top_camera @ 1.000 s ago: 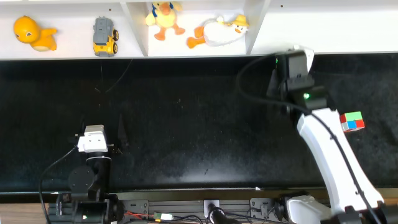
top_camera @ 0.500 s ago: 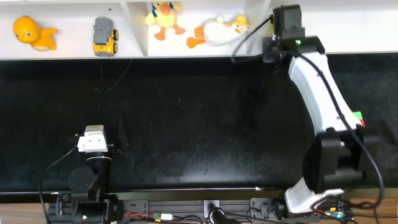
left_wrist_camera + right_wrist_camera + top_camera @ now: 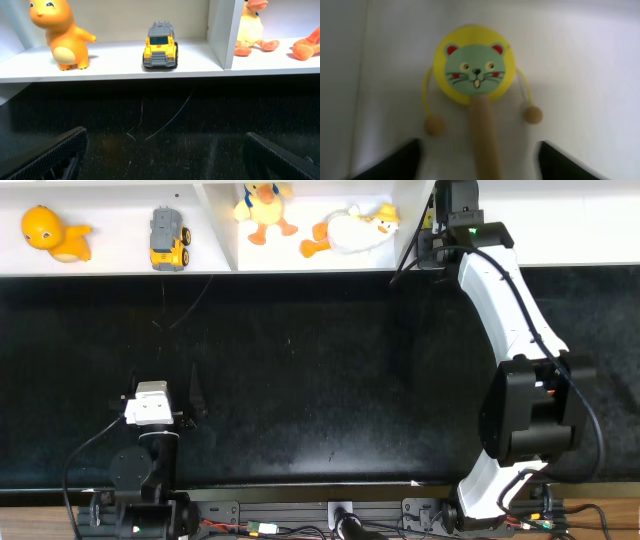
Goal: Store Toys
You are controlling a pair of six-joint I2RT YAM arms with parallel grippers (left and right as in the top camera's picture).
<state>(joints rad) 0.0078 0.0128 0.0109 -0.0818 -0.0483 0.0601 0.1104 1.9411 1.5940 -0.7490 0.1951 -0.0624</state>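
Flat on the white floor of the shelf's [image 3: 320, 272] right-hand compartment: a cat-faced rattle drum [image 3: 474, 65], handle toward the right gripper [image 3: 480, 152]. That gripper's fingers spread wide on either side of the handle, not touching it. In front of the shelf, low over the black table [image 3: 300, 380]: the left gripper [image 3: 165, 135], fingers spread, nothing between them, facing the yellow truck [image 3: 160, 46] on the shelf.

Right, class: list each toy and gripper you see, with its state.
orange figure: upright on shelf
toy truck: on its wheels
yellow plush duck: sitting upright
white plush duck: lying down
rattle drum: lying flat, not gripped
left gripper: open, empty
right gripper: open
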